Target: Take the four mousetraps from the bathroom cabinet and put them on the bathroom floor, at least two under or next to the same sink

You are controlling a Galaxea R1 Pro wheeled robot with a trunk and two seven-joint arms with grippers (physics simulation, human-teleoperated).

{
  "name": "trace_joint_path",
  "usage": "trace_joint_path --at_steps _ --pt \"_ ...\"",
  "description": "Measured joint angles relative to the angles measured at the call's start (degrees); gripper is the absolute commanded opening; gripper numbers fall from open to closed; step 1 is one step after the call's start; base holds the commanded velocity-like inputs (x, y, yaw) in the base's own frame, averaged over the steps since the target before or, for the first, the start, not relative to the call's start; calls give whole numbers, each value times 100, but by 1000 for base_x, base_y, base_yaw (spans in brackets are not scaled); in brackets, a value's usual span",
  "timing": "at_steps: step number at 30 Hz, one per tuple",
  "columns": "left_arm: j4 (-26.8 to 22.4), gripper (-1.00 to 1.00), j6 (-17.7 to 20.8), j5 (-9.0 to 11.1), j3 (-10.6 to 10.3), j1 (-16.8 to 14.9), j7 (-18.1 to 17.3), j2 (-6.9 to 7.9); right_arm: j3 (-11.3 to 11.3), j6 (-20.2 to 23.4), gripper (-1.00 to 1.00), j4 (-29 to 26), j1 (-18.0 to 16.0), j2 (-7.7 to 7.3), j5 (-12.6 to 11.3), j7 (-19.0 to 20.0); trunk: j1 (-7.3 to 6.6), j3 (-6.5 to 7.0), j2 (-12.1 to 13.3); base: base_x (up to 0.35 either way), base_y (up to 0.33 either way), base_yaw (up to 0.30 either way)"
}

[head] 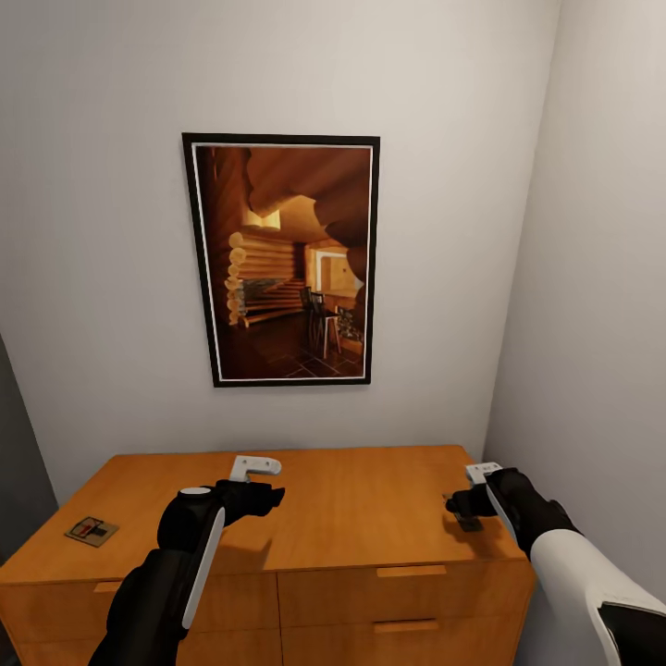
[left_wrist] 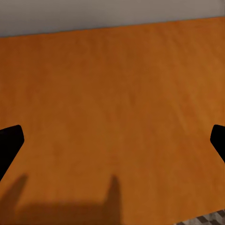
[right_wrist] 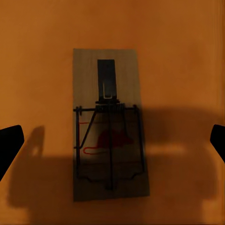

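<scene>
Mousetrap (right_wrist: 110,126) flat on cabinet (head: 370,499), red mouse mark, no writing; both grippers apart.

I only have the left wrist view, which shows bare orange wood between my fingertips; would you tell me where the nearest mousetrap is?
Observer: One mousetrap lies at the cabinet top's front left corner, to the left of your left gripper.
Operator: Is there another one anywhere?
Observer: Yes, a second mousetrap lies flat right under the right gripper.
Operator: Is the right gripper holding it?
Observer: No, its fingers stand wide apart on either side, clear of the board.
</scene>
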Motion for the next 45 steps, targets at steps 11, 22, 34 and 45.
trace_joint_path --at_steps 11,22,34,45 --pt "8 100 0 0 -3 -1 0 -4 2 -16 100 141 0 -19 -3 -31 0 0 0 0 0 0" --pt "17 100 0 0 -3 0 0 -8 6 -39 100 268 0 -18 4 -86 0 0 0 0 0 0" --pt "26 100 0 0 -3 0 0 -9 7 -47 100 315 0 -1 5 -115 0 0 0 0 0 0" --pt "27 100 0 0 0 0 0 -9 6 -96 100 496 -6 -1 8 -128 -1 2 -3 0 0 0"
